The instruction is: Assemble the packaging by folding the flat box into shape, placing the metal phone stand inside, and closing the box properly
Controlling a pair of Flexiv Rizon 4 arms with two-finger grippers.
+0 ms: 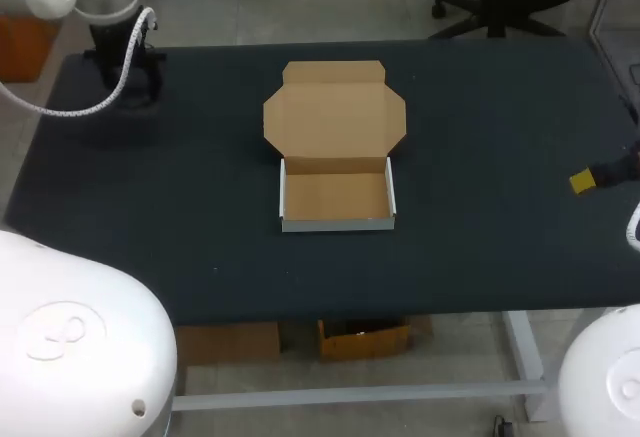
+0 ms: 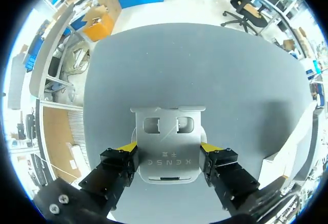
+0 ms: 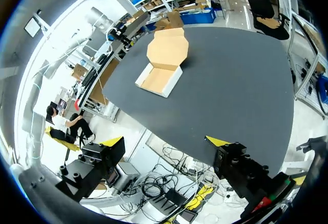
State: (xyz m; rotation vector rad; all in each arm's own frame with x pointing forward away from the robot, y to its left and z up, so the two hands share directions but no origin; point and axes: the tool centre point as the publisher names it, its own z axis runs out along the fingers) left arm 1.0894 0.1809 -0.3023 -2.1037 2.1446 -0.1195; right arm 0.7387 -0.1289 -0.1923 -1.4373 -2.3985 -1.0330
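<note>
The cardboard box [image 1: 337,222] stands folded at the table's middle, its tray empty and its lid [image 1: 335,112] lying flat open behind it. The right wrist view shows the box [image 3: 160,78] far ahead of the gripper. My left gripper [image 2: 168,147] is at the table's back left [image 1: 125,82], shut on the silvery metal phone stand [image 2: 166,142]. A yellow tip presses each side edge of the stand. The stand is hidden in the head view. My right gripper [image 3: 165,142] stands open with nothing between its fingers, at the table's right edge [image 1: 590,179].
The dark tabletop [image 1: 200,207] spreads wide on all sides of the box. A white cable [image 1: 60,107] loops from my left arm over the back-left corner. The right gripper hangs above the table's right edge.
</note>
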